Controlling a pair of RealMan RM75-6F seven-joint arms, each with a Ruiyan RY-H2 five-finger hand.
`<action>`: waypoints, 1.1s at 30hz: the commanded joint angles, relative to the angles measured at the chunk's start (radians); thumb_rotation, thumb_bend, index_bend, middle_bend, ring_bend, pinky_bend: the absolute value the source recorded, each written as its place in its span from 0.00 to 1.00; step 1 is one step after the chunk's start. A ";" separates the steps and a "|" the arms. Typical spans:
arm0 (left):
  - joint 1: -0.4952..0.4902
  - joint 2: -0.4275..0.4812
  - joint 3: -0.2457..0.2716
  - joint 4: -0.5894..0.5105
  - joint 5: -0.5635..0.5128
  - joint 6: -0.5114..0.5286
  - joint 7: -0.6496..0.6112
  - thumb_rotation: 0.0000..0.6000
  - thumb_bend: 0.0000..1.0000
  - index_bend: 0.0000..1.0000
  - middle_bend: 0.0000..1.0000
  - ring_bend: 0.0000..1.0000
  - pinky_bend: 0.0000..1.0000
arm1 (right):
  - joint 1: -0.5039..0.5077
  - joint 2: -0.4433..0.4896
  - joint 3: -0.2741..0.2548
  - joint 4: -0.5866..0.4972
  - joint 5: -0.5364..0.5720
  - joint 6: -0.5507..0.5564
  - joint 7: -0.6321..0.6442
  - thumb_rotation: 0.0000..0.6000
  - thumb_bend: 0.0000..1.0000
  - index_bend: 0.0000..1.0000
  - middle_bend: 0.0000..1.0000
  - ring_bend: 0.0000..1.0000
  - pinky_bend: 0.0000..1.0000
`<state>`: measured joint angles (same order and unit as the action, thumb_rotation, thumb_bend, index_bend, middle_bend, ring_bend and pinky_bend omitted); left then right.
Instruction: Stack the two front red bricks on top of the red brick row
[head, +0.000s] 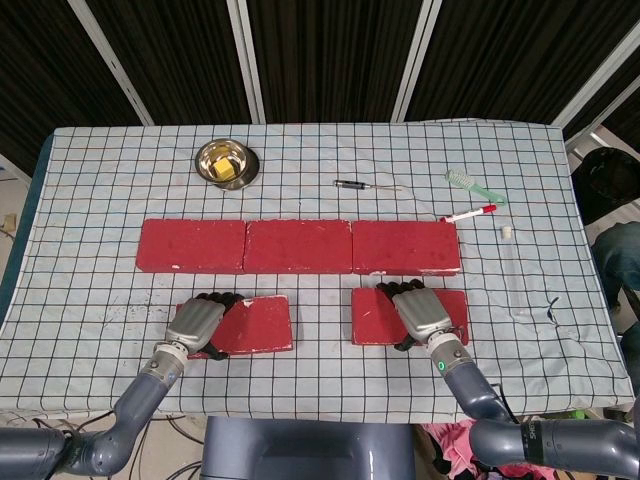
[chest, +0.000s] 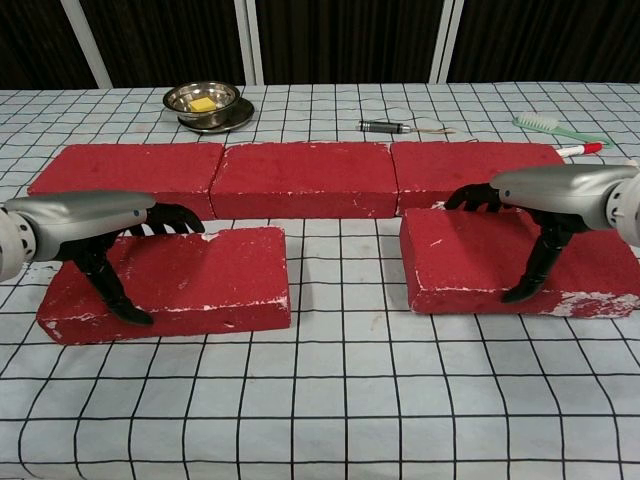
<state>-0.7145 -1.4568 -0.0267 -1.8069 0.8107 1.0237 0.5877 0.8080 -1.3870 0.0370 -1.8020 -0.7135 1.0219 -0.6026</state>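
Observation:
Three red bricks form a row (head: 298, 246) (chest: 300, 178) across the middle of the checked cloth. In front of it lie two more red bricks flat on the table. My left hand (head: 203, 322) (chest: 88, 226) straddles the front left brick (head: 258, 324) (chest: 195, 280), with fingers over its far edge and the thumb on its near face. My right hand (head: 421, 312) (chest: 560, 196) grips the front right brick (head: 376, 316) (chest: 460, 255) the same way, covering its right half in the head view.
A metal bowl (head: 227, 162) (chest: 204, 102) holding something yellow stands behind the row. A small screwdriver (head: 365, 186), a green toothbrush (head: 475, 186) and a red-capped marker (head: 468, 213) lie at the back right. The cloth's front edge (head: 300, 412) is close to both arms.

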 joint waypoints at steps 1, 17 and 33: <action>-0.002 0.001 0.002 0.001 -0.002 -0.004 -0.001 1.00 0.27 0.18 0.26 0.17 0.31 | -0.001 0.000 0.000 0.001 0.000 0.001 0.001 1.00 0.00 0.11 0.20 0.18 0.12; -0.004 0.001 0.013 0.004 0.000 -0.001 -0.004 1.00 0.27 0.19 0.26 0.17 0.31 | -0.003 0.006 -0.001 0.003 -0.005 -0.008 0.005 1.00 0.00 0.11 0.20 0.18 0.12; -0.009 0.022 -0.008 -0.033 0.023 0.024 -0.012 1.00 0.27 0.19 0.25 0.17 0.30 | 0.002 0.021 0.013 -0.021 -0.009 0.004 -0.002 1.00 0.00 0.11 0.20 0.18 0.12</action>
<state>-0.7229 -1.4409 -0.0295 -1.8323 0.8272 1.0423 0.5794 0.8108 -1.3699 0.0474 -1.8198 -0.7202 1.0232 -0.6059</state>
